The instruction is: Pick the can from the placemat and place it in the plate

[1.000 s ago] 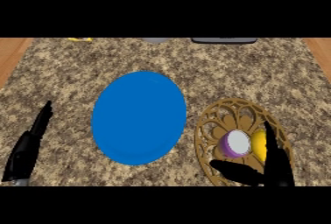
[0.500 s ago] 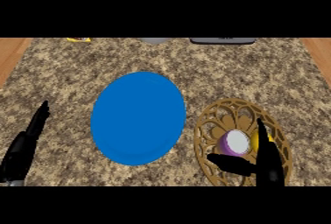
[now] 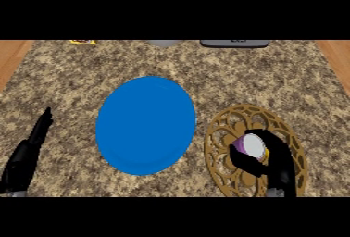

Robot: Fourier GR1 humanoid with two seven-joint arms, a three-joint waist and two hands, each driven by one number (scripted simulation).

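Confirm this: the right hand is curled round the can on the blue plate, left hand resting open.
Not quite. In the head view the right hand curls round the can on the gold placemat, not the blue plate. The left hand does rest open.

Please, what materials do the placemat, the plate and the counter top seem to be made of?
Placemat: golden openwork, perhaps metal or woven fibre, judging by its cut-out scrolls. Plate: plain matte blue, likely plastic or glazed ceramic. Counter top: speckled brown and beige, looks like granite.

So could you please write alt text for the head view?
The right hand curls round a purple can on a gold openwork placemat. A bare blue plate lies left of it on the speckled counter; the left hand rests open at the left edge.
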